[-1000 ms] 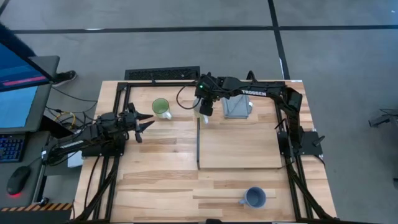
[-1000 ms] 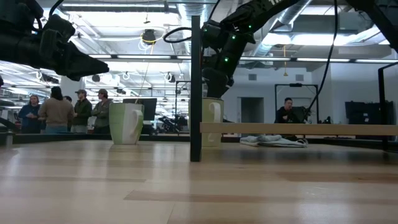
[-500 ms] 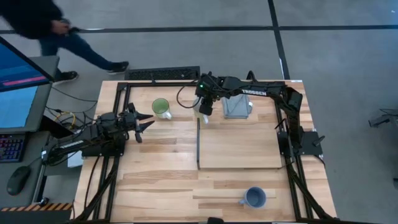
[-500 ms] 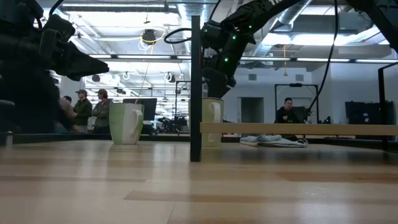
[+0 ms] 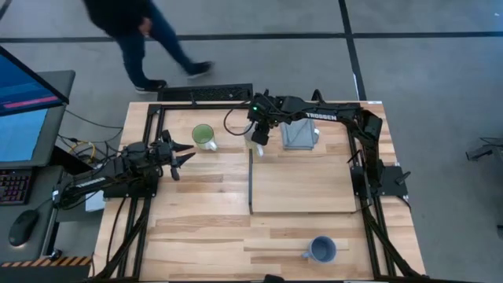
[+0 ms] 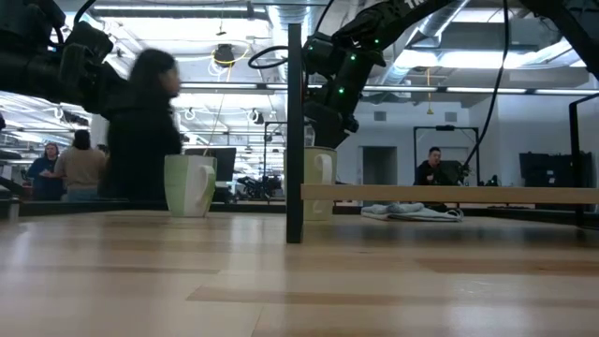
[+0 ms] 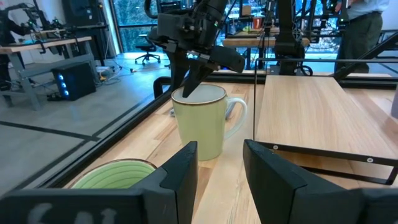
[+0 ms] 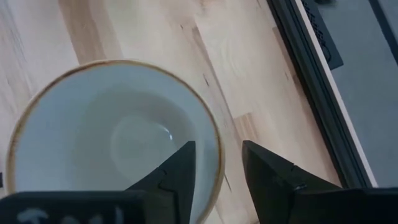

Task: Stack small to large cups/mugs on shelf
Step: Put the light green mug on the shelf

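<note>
From above, our right gripper [image 5: 258, 138] hides the cream-white ceramic mug [image 7: 200, 121] beside the light-wood shelf board's [image 5: 302, 182] dark edge. Its wrist view shows parted fingers [image 8: 176, 175] straddling the rim, one inside, not yet clamped. Our left gripper [image 5: 182, 157] hovers half-open, empty, near the green-lined white mug [image 5: 203, 136].

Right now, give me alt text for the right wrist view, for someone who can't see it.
The right gripper straddles the rim of a cream-white mug from above, one finger inside, one outside. The mug is empty and stands on the slatted wooden tabletop, whose dark frame edge runs alongside.
</note>
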